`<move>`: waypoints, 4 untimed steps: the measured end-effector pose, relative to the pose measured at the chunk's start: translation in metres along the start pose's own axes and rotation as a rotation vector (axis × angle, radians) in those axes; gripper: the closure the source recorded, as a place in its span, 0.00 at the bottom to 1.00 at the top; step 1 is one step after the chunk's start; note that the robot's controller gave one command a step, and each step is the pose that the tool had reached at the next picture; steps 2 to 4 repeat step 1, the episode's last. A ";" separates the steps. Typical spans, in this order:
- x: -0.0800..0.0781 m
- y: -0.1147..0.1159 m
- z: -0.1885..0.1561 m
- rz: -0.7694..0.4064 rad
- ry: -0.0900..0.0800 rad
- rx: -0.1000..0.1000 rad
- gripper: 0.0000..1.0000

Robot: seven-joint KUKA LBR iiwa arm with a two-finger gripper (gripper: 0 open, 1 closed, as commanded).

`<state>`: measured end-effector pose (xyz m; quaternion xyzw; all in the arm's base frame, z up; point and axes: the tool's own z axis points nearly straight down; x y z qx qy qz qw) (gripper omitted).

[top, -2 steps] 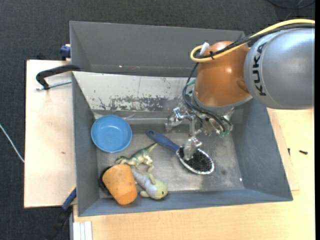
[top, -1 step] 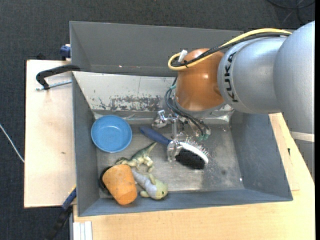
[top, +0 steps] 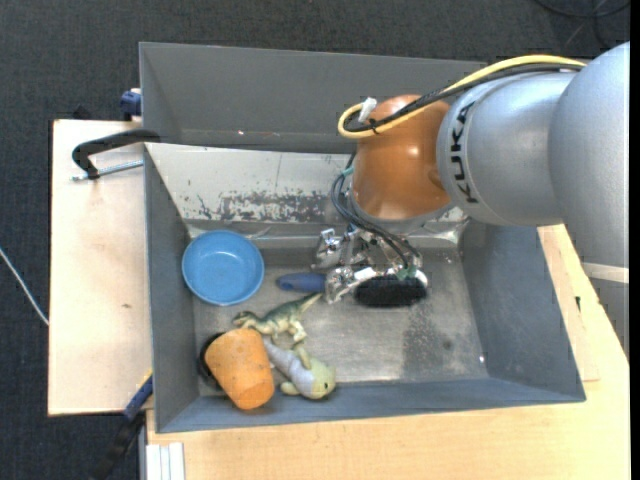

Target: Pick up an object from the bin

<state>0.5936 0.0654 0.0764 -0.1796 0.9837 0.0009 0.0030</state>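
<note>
The gripper [top: 334, 264] hangs low in the bin [top: 520, 298], fingers apart (holding nothing); a blue stick [top: 298, 282] lies just left, a black brush [top: 392, 291] just right; a blue bowl [top: 222, 266] sits farther left.

Illum.: bright, even, from overhead. Bin [top: 300, 103] back wall shows a pale glare band low down. Bin floor is mid-grey w/ a soft dark shadow patch right of centre, under the arm [top: 530, 138]. Specular highlights on the orange cover [top: 400, 168] and arm shell. Carpet [top: 300, 8] around the bin is dark.
</note>
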 end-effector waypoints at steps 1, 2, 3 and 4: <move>0.038 -0.012 -0.180 -0.132 -0.006 0.004 1.00; 0.038 -0.012 -0.180 -0.132 -0.006 0.004 1.00; 0.038 -0.012 -0.180 -0.132 -0.006 0.004 1.00; 0.038 -0.012 -0.180 -0.132 -0.006 0.004 1.00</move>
